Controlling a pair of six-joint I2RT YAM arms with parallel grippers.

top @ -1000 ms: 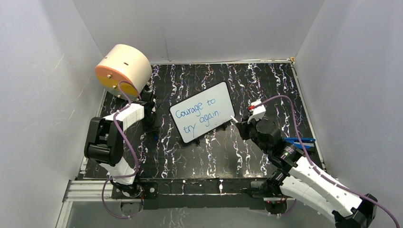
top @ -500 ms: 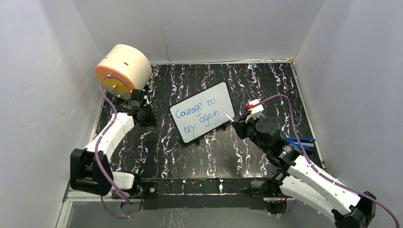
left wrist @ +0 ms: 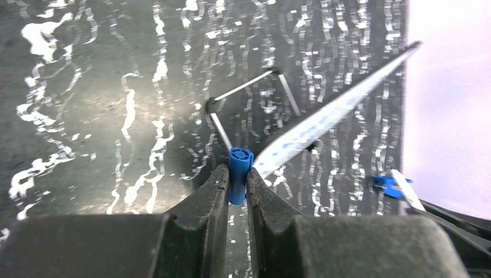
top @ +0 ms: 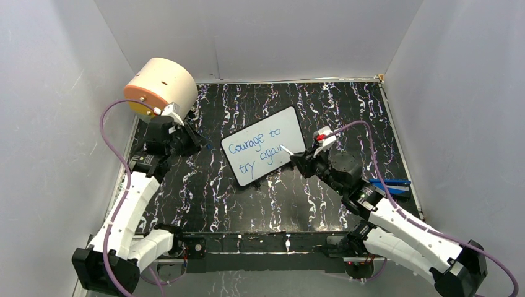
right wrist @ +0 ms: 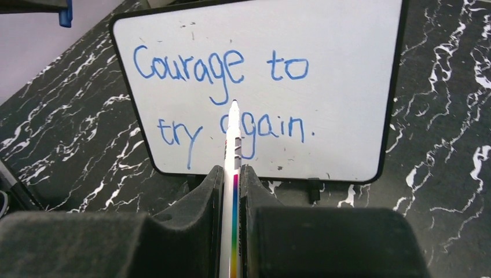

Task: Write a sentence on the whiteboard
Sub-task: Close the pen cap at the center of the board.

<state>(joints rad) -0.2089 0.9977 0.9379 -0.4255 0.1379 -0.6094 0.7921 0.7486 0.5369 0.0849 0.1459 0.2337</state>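
Note:
The whiteboard [top: 263, 145] stands tilted on a wire stand at mid-table. It also shows in the right wrist view [right wrist: 341, 69] and edge-on in the left wrist view [left wrist: 336, 110]. The sentence [top: 255, 151] is blue handwriting in two lines, "Courage to try again." [right wrist: 220, 66]. My right gripper [top: 301, 164] [right wrist: 231, 174] is shut on a white marker [right wrist: 233, 136]. The marker's tip [top: 286, 149] is over the word "again". My left gripper [top: 187, 140] [left wrist: 236, 176] is left of the board and shut on a blue marker cap [left wrist: 239, 165].
A cream-and-orange drum [top: 161, 90] stands at the back left, just behind my left gripper. Blue pens [top: 391, 184] lie near the right edge of the table. White walls close in the back and both sides. The black marbled tabletop [top: 247, 204] stretches in front of the board.
My right gripper has moved left, bringing the marker tip from the board's right edge onto its face. My left arm has stretched out, its elbow dropping toward the near edge and its gripper shifting slightly back-left.

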